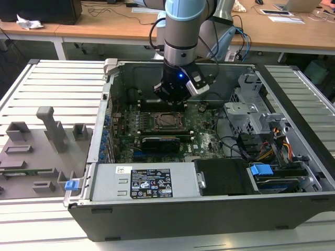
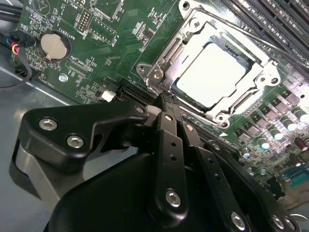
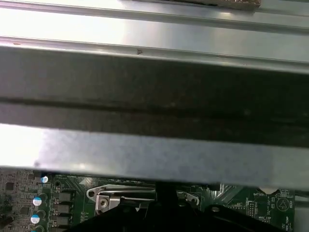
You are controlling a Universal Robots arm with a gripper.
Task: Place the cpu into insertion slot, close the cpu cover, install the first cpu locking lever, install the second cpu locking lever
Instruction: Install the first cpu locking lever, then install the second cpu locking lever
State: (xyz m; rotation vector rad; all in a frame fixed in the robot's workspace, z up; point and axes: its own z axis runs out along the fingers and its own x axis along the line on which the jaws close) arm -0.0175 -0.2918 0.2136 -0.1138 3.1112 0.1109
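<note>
— Position of black two-fingered gripper [image 2: 163, 104]?
— Low inside open grey computer case [image 1: 293, 209], over green motherboard [image 2: 96, 53], tips just beside one corner of square metal-rimmed insertion slot [image 2: 215, 72]. Fingers pressed together, nothing between them.
— And small square cpu with pale silver top [image 2: 210, 77]?
— Seated flat in slot already. Thin metal cpu cover frame [image 2: 193, 46] lying down around it, chip showing through cut-out.
— Direction from tips?
— Straight ahead of fingers in second wrist view; slot corner with bright hinge bracket [image 2: 155, 75] nearest. In exterior view, socket just in front of gripper [image 1: 175, 97], nearly beneath.
— Levers?
— Cannot tell whether latched.
— Room to move?
— Tight. Long black memory slots [image 2: 275, 21] along far side of socket, round silver coin battery [image 2: 52, 44] well apart on other side, case wall [image 3: 154, 96] close behind wrist.
</note>
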